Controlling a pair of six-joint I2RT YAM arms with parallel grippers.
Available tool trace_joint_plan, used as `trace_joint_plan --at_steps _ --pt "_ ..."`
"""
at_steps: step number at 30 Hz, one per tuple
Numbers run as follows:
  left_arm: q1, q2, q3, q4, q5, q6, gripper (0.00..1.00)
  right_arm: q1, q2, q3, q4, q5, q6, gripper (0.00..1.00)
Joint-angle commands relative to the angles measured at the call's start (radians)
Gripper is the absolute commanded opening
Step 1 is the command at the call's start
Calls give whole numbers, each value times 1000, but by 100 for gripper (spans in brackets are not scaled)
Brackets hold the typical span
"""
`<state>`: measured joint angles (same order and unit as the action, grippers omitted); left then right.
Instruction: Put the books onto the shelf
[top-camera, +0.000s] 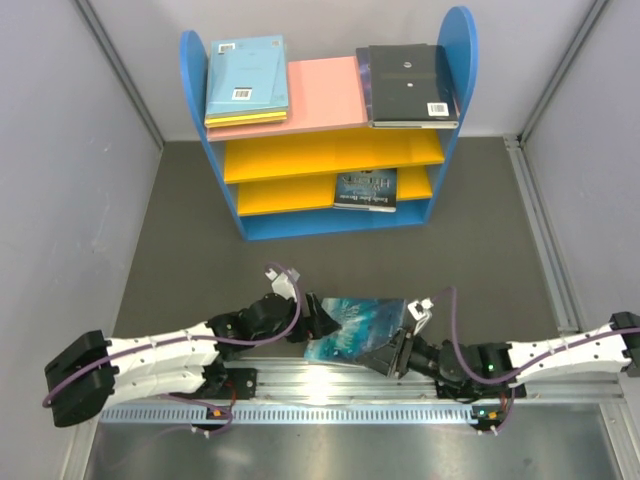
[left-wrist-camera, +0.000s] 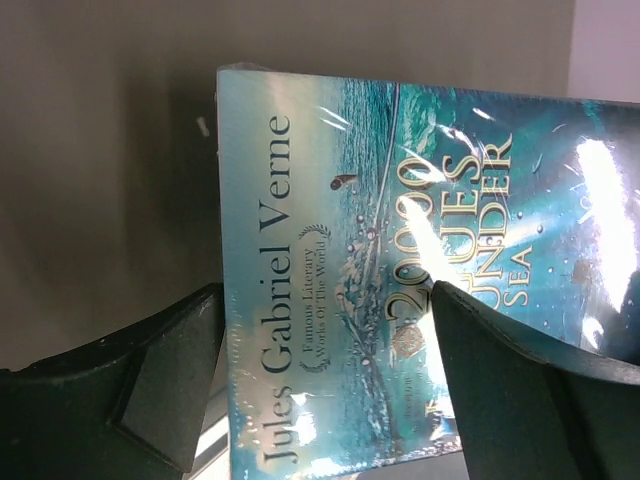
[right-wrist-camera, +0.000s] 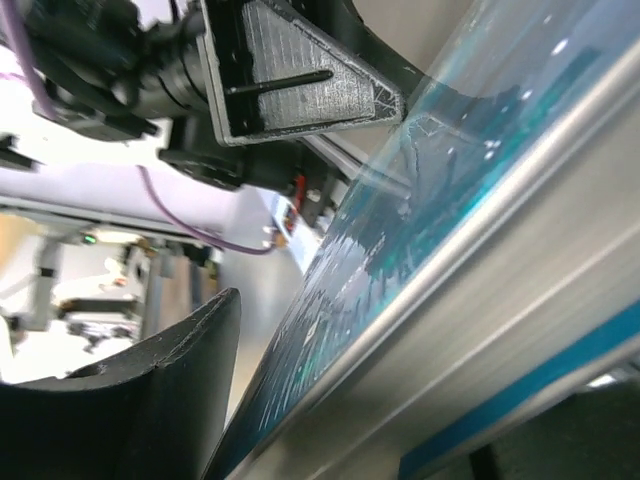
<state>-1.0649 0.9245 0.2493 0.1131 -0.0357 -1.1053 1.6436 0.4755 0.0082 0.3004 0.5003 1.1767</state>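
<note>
Pick-up step: the teal book (top-camera: 352, 322) lies low in the middle, off the shelf (top-camera: 326, 92); left gripper (top-camera: 316, 316) spreads wide around its edge; right gripper (top-camera: 400, 346) straddles it, hold unclear; next, open the left gripper.

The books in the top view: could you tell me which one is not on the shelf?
The teal sea-cover paperback, at the near edge; the light blue, black and dark blue books already lie on the blue-sided shelf.
</note>
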Motion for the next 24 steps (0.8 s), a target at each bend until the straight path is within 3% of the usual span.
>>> trace_joint_plan --at_steps 1,3,4,5,6,7,12,19,24 --pt "-9 -7 18 82 45 -2 87 19 -179 -134 40 63 69 52" --pt "-10 -4 16 83 45 -1 87 19 -204 -132 23 84 61 51" --pt "-10 -3 15 83 45 -1 86 19 -178 -128 32 89 61 46" --pt "-9 -1 16 83 45 1 86 19 -157 -125 42 95 64 17" --pt "-9 -3 16 82 45 2 86 19 -132 -117 20 101 75 3" --pt "-9 -3 18 79 45 2 86 19 -85 -81 -15 110 96 0" --pt "-6 -62 42 -13 -12 33 88 19 -14 16 -120 115 58 0" --pt "11 -308 108 -379 -199 76 99 21 -243 157 -518 254 48 0" --pt "14 -473 174 -556 -308 97 99 21 -370 165 -607 280 38 0"
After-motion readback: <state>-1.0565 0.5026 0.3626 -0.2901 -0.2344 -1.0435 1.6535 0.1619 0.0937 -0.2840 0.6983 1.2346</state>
